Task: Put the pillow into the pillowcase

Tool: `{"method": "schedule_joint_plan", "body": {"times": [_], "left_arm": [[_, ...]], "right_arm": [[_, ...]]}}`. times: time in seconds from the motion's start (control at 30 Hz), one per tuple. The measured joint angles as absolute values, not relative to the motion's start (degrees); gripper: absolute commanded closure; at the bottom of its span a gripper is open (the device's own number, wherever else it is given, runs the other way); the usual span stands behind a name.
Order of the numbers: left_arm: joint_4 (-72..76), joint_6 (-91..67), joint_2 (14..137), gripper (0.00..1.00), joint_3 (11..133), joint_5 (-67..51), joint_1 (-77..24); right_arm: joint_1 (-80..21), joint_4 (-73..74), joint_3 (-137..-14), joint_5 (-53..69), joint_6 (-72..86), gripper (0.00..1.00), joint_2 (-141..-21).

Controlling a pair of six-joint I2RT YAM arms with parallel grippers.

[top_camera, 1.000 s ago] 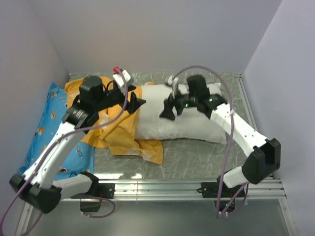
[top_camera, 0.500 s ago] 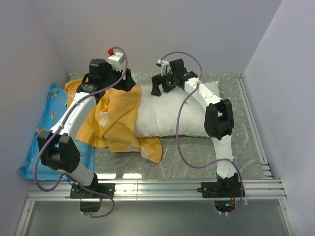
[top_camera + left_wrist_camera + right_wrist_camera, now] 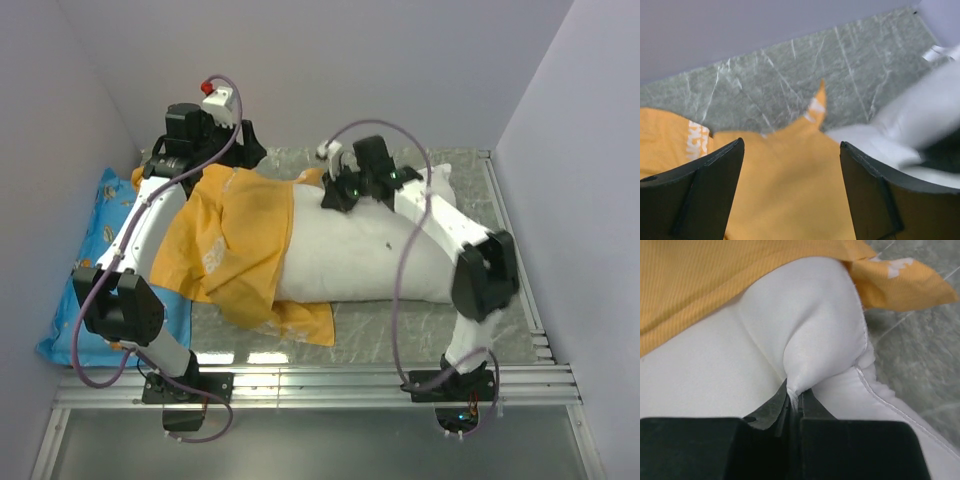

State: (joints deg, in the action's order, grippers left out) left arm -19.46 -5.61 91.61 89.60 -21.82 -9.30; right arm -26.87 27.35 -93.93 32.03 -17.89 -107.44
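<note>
The white pillow lies across the middle of the table, its left end inside the orange pillowcase. My right gripper is at the pillow's far edge beside the case's opening. It is shut on a pinched fold of the pillow, with the pillowcase just beyond. My left gripper hangs over the case's far edge. Its fingers stand wide apart above the orange pillowcase, holding nothing. The pillow shows blurred at the right.
A blue cartoon-print pillow lies along the left wall, partly under the pillowcase. The table is grey marble-patterned. A metal rail runs along the near edge, and walls close in on the left, back and right.
My right gripper has come down from the far edge onto the pillow and shut on its fabric. The left arm has swung back and left and stays open.
</note>
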Motion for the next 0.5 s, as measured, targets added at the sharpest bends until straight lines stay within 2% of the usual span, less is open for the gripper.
{"method": "schedule_joint_plan", "body": {"times": [0.1, 0.23, 0.37, 0.5], "left_arm": [[-20.8, -5.8, 91.5, 0.18, 92.9, -22.5, -9.3], [-24.0, -6.7, 90.6, 0.14, 93.4, -22.9, -9.9], [-28.2, -6.7, 89.3, 0.12, 89.5, -23.1, -12.7], [-31.6, -6.7, 87.1, 0.09, 82.1, -23.5, -17.7]], "right_arm": [[-34.4, 22.4, -78.5, 25.4, -24.3, 1.00, -92.3], [-46.5, 16.5, -64.5, 18.3, -31.2, 1.00, -80.7], [-52.9, 9.7, -55.1, 11.4, -35.6, 1.00, -78.9], [-55.5, 6.0, -51.8, 5.6, -37.2, 1.00, -78.8]]}}
